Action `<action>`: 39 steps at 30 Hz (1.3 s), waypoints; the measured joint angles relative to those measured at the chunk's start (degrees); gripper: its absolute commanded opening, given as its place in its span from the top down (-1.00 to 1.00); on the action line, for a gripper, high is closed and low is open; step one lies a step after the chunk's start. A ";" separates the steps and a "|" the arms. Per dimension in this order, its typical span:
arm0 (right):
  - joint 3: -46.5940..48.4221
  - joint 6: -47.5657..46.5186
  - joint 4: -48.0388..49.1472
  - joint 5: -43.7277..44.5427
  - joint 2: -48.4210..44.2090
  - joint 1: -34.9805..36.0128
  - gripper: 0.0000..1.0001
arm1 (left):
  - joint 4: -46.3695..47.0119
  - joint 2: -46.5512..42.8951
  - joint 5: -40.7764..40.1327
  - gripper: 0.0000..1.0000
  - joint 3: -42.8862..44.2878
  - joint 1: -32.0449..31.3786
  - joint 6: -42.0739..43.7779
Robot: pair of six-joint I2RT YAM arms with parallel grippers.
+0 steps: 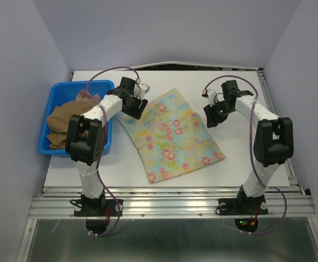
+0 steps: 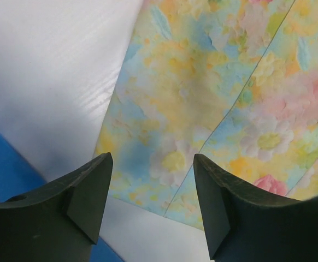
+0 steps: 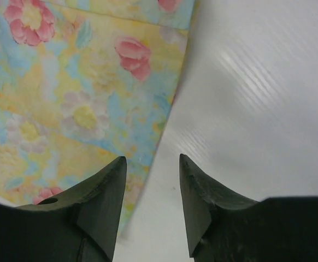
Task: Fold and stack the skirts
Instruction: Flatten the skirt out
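Observation:
The pastel yellow-blue skirt with pink flowers (image 1: 172, 134) lies spread flat in the middle of the white table. My left gripper (image 1: 136, 109) hovers open above the skirt's far-left corner; in the left wrist view its jaws (image 2: 152, 164) frame that corner of the floral skirt (image 2: 213, 93) with nothing between them. My right gripper (image 1: 209, 117) hangs open over the skirt's right edge, and the right wrist view (image 3: 152, 164) shows that cloth edge (image 3: 82, 98) below the empty jaws. The brown skirt (image 1: 60, 123) and a bit of the dusty pink skirt (image 1: 88, 96) sit in the bin.
A blue plastic bin (image 1: 54, 94) stands at the table's left side, close to my left arm's elbow. White table (image 1: 246, 164) surrounds the spread skirt, with grey walls at the back and sides and a metal rail along the near edge.

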 measured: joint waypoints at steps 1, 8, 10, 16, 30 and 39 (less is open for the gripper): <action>0.04 0.72 0.94 -0.72 1.53 0.35 0.06 | -0.04 0.00 0.02 -0.36 -0.87 0.00 0.07; -4.59 1.81 5.95 -1.60 4.46 3.43 0.11 | -1.55 0.00 0.04 -0.12 -5.42 0.00 0.15; -9.60 0.92 7.28 -1.14 3.82 4.44 0.11 | -1.73 0.00 0.28 -0.08 -5.88 0.00 0.37; -23.87 -4.24 7.56 -0.55 -6.91 7.96 0.13 | -1.77 1.51 0.13 -0.06 -5.35 -1.90 1.46; -22.08 -10.60 -13.03 -9.70 -13.35 16.48 0.07 | -2.47 13.60 4.90 -0.08 8.70 -13.38 5.14; 4.52 -3.61 -3.17 -13.86 -6.67 -5.62 0.10 | -4.00 7.96 11.34 -0.25 11.58 -7.91 6.93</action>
